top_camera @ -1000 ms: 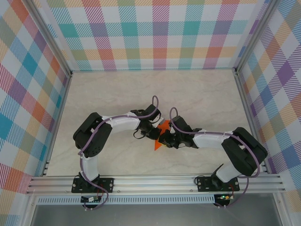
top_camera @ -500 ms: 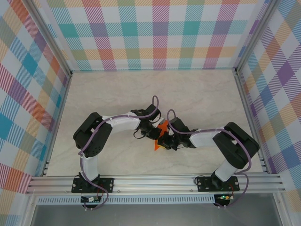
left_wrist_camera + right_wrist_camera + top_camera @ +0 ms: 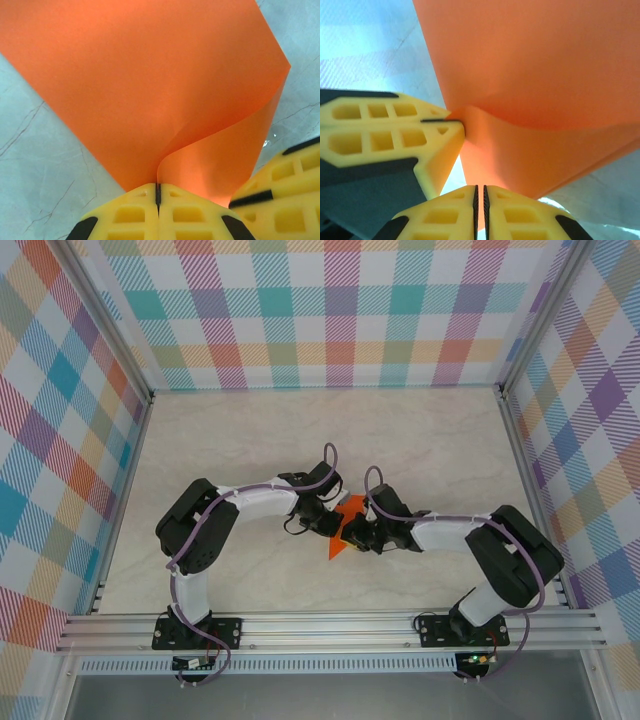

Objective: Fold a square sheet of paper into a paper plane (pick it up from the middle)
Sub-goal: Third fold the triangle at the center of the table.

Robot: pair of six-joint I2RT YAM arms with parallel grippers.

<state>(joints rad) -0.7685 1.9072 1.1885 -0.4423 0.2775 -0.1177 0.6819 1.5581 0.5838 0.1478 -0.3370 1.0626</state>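
The square sheet of paper (image 3: 351,507) is bright orange and lies on the table's middle, with one part bent up between both grippers. My left gripper (image 3: 158,187) is shut on one edge of the sheet (image 3: 150,85), which curls up from its yellow fingertips. My right gripper (image 3: 480,189) is slightly open at the sheet's lower edge (image 3: 535,80), with orange showing between its black pads. From above, the left gripper (image 3: 325,522) and the right gripper (image 3: 353,533) nearly touch. A lower corner of the sheet (image 3: 336,549) points toward the near edge. The paper plane is out of view.
The marble-patterned table (image 3: 250,440) is walled by plaid panels (image 3: 330,310) on the left, back and right. An aluminium rail (image 3: 330,625) runs along the near edge. In the right wrist view the left gripper's fingers (image 3: 385,132) sit close at the left.
The right arm's elbow swung left and then back to the right, and its gripper shifted slightly along the paper. The left arm stayed still, keeping its hold.
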